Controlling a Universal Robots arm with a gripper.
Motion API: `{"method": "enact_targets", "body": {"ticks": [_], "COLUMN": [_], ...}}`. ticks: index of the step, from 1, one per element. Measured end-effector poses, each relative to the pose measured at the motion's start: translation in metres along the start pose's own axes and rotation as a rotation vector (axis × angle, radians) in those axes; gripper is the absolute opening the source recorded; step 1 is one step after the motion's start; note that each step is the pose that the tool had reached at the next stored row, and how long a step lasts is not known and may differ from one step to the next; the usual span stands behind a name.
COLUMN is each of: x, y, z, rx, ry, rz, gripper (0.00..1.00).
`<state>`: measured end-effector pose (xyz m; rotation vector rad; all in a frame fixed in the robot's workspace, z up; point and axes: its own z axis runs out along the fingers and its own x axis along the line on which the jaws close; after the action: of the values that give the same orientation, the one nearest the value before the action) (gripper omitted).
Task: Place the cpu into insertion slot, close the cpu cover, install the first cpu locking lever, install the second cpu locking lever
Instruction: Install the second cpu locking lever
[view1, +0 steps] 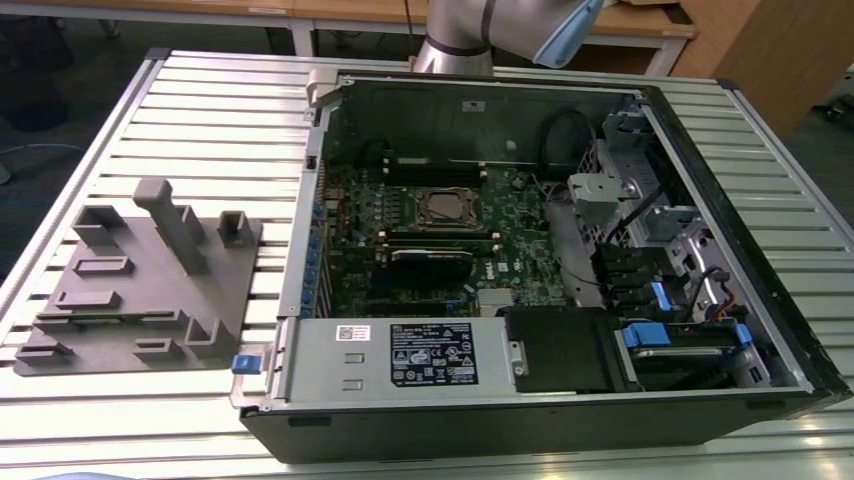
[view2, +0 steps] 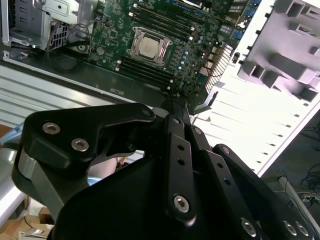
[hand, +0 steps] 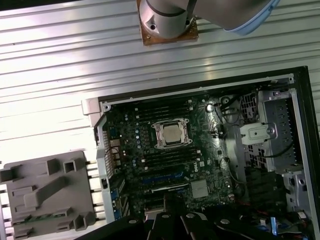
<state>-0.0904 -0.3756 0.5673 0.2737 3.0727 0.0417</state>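
Above the slot (view1: 450, 209) you have open room. On the exterior view's right the drive cage (view1: 607, 195) and cables (view1: 627, 225) crowd in; memory slots (view1: 434, 238) sit just near it.

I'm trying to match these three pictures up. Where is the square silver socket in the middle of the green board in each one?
Exterior view: the socket sits mid-board, inside the open computer case.
Second wrist view: the socket is beyond the black end effector.
First wrist view: the socket is at the board's centre.
Shared landmark: the grey fixture block beside the case.
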Motion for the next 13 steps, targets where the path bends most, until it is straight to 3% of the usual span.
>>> {"method": "enact_targets", "body": {"ticks": [13], "x": [0.0003], "y": [-0.0002], "z": [0.0054], "rx": [0.0000], "ry": [-0.0001], "rz": [0.000], "gripper": [0.11]}}
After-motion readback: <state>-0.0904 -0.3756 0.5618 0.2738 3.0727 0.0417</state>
